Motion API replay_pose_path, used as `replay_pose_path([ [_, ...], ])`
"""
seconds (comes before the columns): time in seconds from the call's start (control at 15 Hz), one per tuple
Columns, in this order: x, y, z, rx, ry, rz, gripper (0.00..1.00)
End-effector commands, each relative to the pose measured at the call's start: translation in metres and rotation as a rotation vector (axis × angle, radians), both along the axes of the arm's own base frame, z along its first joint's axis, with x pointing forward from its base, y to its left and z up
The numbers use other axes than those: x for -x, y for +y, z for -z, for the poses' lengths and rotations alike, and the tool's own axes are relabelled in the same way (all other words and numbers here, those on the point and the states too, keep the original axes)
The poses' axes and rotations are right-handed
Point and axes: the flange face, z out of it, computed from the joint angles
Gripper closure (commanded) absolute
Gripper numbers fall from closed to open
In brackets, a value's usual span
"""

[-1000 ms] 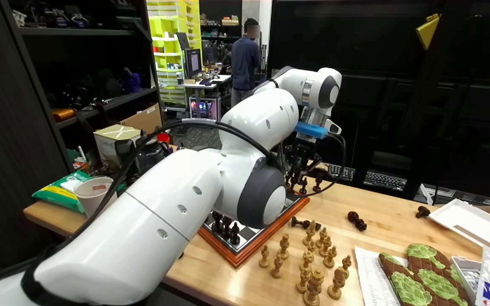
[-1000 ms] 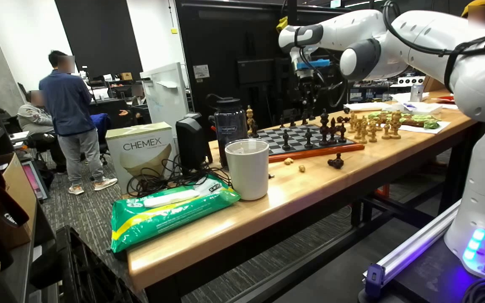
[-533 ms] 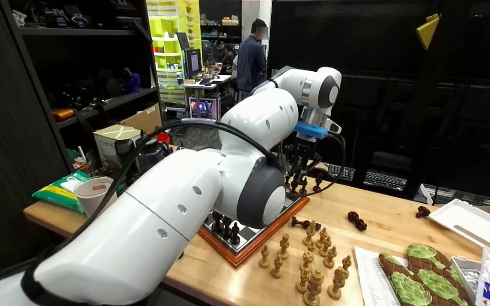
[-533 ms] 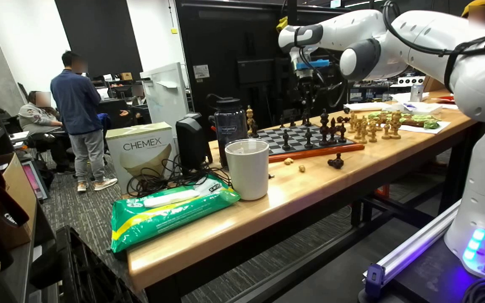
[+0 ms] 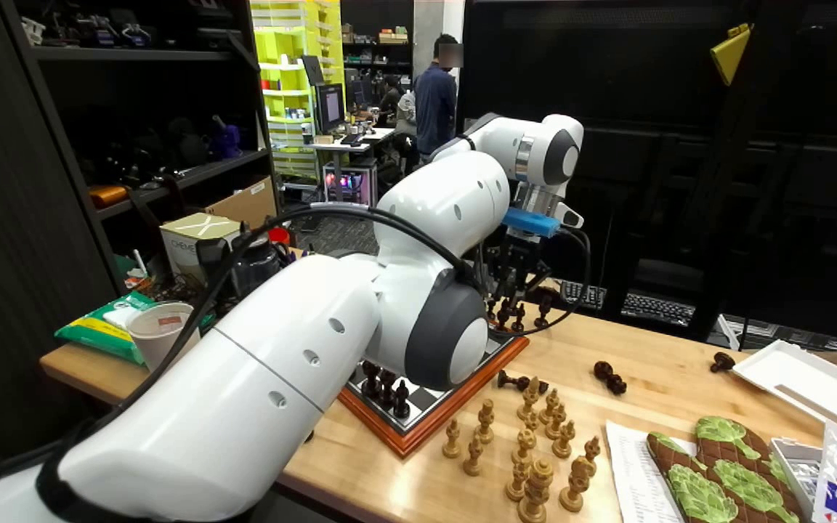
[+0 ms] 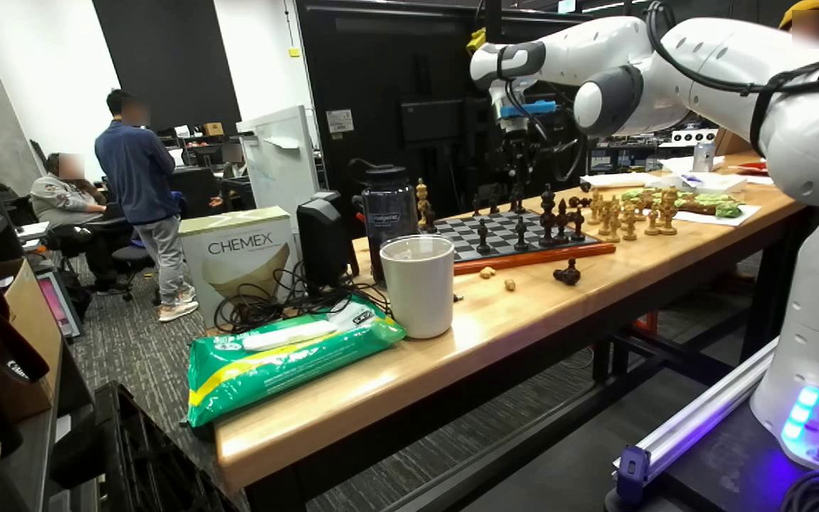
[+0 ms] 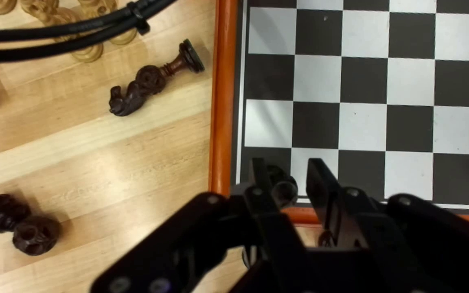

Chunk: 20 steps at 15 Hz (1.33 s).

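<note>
The claw (image 7: 287, 167) is in the released position, its fingers (image 7: 320, 175) parted with a dark chess piece (image 7: 286, 192) between them and a gap visible on one side; the piece stands on a corner square of the chessboard (image 7: 223, 101), while another dark piece (image 7: 151, 79) lies on the table (image 7: 116, 162) alongside.

Holds arm (image 5: 302, 341) outstretched, bent at elbow (image 5: 447, 334). Carries wrist (image 5: 546, 149) high at the far end; points gripper (image 7: 286, 163) downward. Shows fingers (image 7: 322, 179) standing apart, with a clear gap between tips. Glows blue at base (image 6: 807, 327) from three stacked lights (image 6: 800, 413).
</note>
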Motion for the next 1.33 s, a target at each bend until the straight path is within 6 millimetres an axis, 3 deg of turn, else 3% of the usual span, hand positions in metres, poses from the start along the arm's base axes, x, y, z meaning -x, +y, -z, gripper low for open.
replay_pose_path([
  [0.0,0.004,0.0,-0.033,0.036,-0.031,0.013,0.38],
  [0.33,0.003,0.009,-0.115,0.201,-0.206,0.022,0.06],
  [0.53,0.013,0.02,-0.16,0.238,-0.27,0.029,0.0],
  [0.6,0.018,0.021,-0.167,0.214,-0.264,0.044,0.0],
  [0.67,0.009,0.018,-0.148,0.209,-0.26,0.018,0.0],
  [0.87,0.015,0.021,-0.166,0.213,-0.275,0.03,0.0],
  [1.27,0.014,0.02,-0.16,0.211,-0.264,0.031,0.0],
])
